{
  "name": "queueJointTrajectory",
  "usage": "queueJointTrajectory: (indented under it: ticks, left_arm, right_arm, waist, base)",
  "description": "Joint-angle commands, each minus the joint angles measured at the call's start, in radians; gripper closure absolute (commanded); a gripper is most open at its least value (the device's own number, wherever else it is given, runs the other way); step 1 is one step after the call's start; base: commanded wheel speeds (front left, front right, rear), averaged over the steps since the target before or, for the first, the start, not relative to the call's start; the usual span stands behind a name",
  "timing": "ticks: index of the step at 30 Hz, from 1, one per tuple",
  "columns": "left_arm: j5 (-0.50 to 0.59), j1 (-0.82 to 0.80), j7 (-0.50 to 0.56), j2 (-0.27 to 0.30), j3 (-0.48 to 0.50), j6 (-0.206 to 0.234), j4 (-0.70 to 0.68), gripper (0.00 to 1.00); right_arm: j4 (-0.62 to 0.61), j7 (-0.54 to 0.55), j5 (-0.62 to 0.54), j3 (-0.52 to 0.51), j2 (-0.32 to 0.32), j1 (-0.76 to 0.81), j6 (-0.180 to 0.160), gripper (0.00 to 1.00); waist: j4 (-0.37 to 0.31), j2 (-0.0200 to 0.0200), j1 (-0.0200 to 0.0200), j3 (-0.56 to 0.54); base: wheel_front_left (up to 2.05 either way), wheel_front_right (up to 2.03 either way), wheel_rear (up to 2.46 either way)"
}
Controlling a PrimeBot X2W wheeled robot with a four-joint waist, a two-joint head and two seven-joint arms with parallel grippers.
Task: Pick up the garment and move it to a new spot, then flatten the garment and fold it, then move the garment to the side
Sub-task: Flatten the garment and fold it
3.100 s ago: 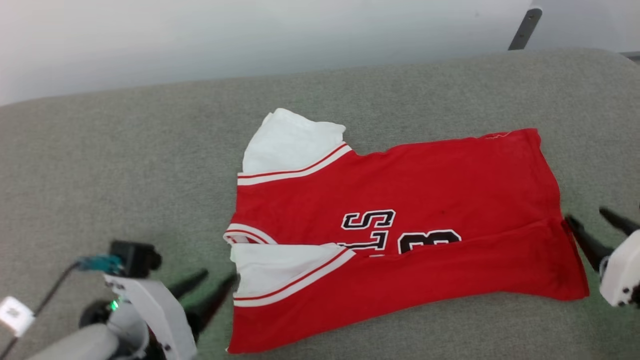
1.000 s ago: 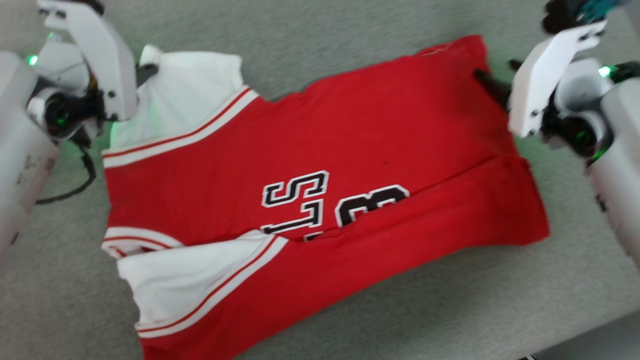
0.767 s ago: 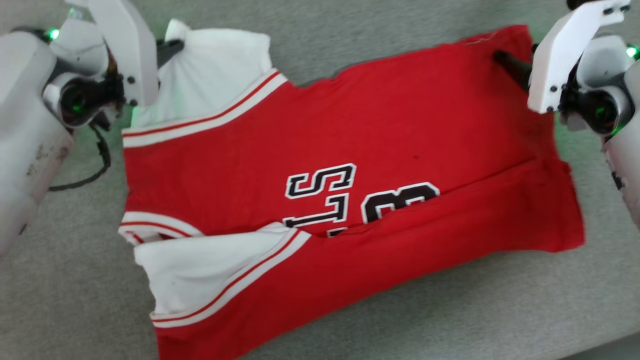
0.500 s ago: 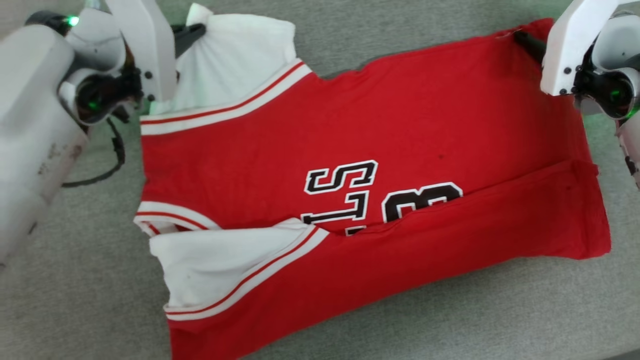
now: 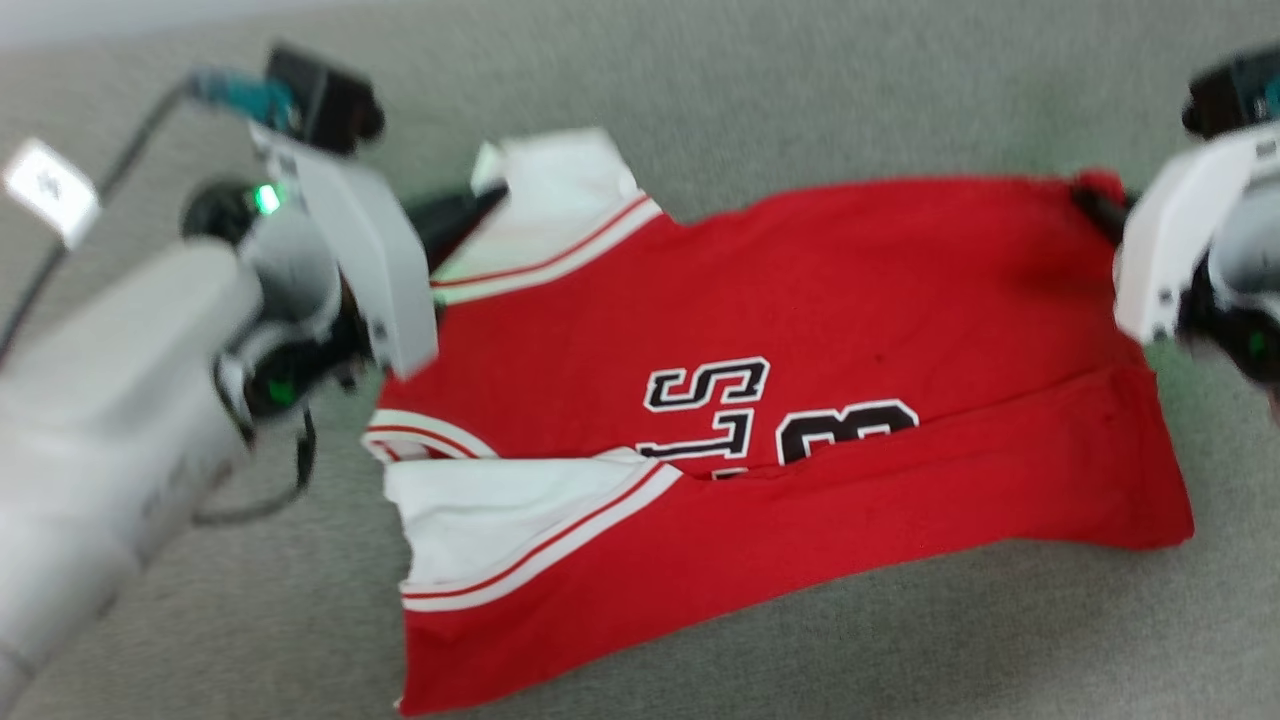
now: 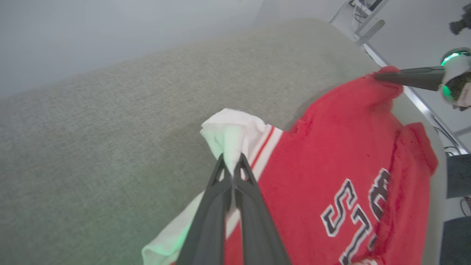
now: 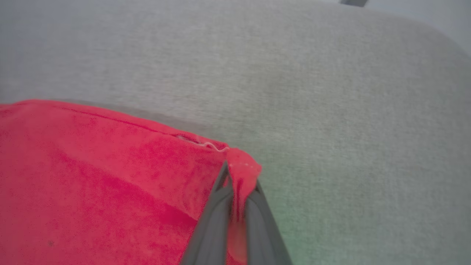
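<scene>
The garment (image 5: pixel 800 330) lies on the grey table (image 5: pixel 900 650), near edge folded over its lettering (image 5: pixel 710 410); it looks soft, light and limp, best taken by corners. Farther off, the left pincer (image 6: pixel 231 162) grips its white sleeve (image 6: pixel 235 132), the right pincer (image 7: pixel 235 173) its red hem corner (image 7: pixel 243 165).

Garment (image 5: pixel 850 290) matt knit cloth (tabletop (image 5: pixel 700 80) rough fabric).

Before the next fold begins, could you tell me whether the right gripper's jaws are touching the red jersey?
Touching. The right wrist view shows the right gripper with its jaws shut on a bunched corner of the red jersey.
</scene>
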Motion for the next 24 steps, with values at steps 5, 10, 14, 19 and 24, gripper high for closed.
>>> queueJointTrajectory:
  ticks: [5, 10, 14, 19, 24]
  left_arm:
    - [-0.026, 0.137, -0.094, 0.084, -0.026, 0.002, -0.177, 1.00]
    - [-0.053, 0.255, -0.168, 0.168, -0.038, 0.002, -0.344, 1.00]
    - [-0.059, 0.361, -0.225, 0.234, -0.050, 0.002, -0.461, 1.00]
    - [-0.072, 0.475, -0.305, 0.278, -0.056, 0.021, -0.546, 1.00]
    - [-0.091, 0.537, -0.352, 0.260, -0.057, 0.031, -0.547, 1.00]
  right_arm:
    - [-0.178, -0.040, 0.078, 0.075, -0.142, 0.172, 0.000, 1.00]
    - [-0.281, -0.097, 0.099, 0.080, -0.236, 0.294, 0.000, 1.00]
    - [-0.342, -0.126, 0.115, 0.062, -0.286, 0.394, 0.000, 1.00]
    - [-0.372, -0.156, 0.134, 0.017, -0.308, 0.506, 0.000, 1.00]
    - [-0.356, -0.178, 0.136, -0.028, -0.291, 0.566, 0.000, 1.00]
  waist:
    - [0.093, -0.0001, 0.0000, -0.193]
    - [0.113, -0.0001, 0.0000, -0.246]
    - [0.112, -0.0001, 0.0000, -0.269]
    - [0.111, -0.0001, 0.0000, -0.271]
    - [0.111, -0.0001, 0.0000, -0.256]
  base:
    - [0.00, 0.00, 0.00]
    - [0.00, 0.00, 0.00]
    - [0.00, 0.00, 0.00]
    - [0.00, 0.00, 0.00]
    - [0.00, 0.00, 0.00]
